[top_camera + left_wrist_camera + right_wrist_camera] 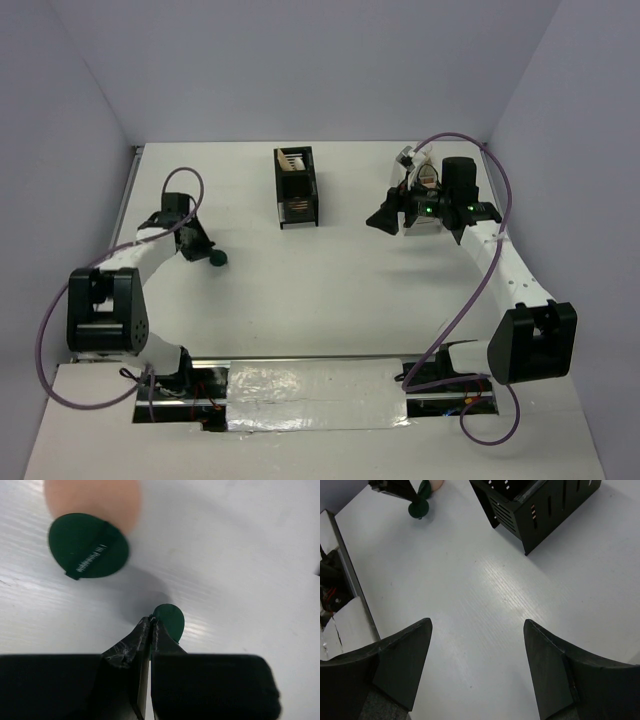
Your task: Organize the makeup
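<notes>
A dark green round makeup puff sits at the tips of my left gripper [151, 621], whose jaws are closed to a sliver and pinch its rim. From above, this gripper [205, 252] and the green puff are at the table's left side. Beyond them lies a peach puff [95, 500] under a green disc with white lettering [87, 545]. My right gripper [477, 625] hangs open and holds nothing above bare table, right of centre [383, 221]. The right wrist view shows the green puff far off.
A black slotted organizer box [296, 188] stands at the back centre, with pale flat items in its far slot; the right wrist view shows it too [540, 510]. A white box [425, 182] is partly hidden behind the right arm. Grey walls close in the table.
</notes>
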Action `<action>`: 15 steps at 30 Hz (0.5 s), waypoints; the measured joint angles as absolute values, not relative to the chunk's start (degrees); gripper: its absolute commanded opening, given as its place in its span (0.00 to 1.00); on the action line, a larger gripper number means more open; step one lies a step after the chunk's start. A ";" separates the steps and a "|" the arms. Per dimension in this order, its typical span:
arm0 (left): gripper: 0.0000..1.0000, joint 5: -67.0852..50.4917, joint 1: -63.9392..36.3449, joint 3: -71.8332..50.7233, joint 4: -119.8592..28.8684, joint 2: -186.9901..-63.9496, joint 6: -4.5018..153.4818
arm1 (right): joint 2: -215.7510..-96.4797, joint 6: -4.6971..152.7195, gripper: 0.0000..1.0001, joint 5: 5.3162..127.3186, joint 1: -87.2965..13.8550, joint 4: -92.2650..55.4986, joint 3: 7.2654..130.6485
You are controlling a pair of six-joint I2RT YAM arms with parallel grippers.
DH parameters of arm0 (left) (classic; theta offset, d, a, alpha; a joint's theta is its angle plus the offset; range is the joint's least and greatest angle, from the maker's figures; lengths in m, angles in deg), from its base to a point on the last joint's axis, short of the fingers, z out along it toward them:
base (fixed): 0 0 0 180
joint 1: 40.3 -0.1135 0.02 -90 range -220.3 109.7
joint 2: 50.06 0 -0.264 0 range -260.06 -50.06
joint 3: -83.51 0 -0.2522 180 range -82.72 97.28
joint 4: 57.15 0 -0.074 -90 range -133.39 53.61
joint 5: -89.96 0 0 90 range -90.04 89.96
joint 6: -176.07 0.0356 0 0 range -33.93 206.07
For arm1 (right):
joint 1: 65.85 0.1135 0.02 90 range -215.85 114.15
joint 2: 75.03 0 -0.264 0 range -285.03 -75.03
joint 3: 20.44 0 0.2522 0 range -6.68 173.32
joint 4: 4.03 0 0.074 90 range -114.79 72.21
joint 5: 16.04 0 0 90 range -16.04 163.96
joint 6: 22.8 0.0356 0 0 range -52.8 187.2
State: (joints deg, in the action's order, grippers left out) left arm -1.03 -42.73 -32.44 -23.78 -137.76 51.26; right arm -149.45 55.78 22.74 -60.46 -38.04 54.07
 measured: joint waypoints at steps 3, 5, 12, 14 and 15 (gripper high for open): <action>0.00 -4.77 -42.65 -32.92 -24.19 -131.34 51.85 | -149.45 55.80 0.80 22.74 -60.48 -38.04 54.07; 0.00 -8.05 -42.58 -33.08 -25.87 -126.64 52.44 | -149.45 55.80 0.76 22.71 -60.48 -38.04 54.07; 0.00 -18.84 -39.02 -33.60 -35.03 -120.41 51.90 | -149.45 55.71 0.19 22.58 -60.46 -37.97 54.07; 0.00 -20.68 -36.31 -32.42 -36.65 -121.04 51.35 | -149.45 55.71 0.14 22.54 -60.46 -38.04 54.07; 0.00 -21.18 -34.62 -31.26 -37.30 -121.81 51.26 | -149.45 55.84 0.14 22.52 -60.46 -38.04 54.07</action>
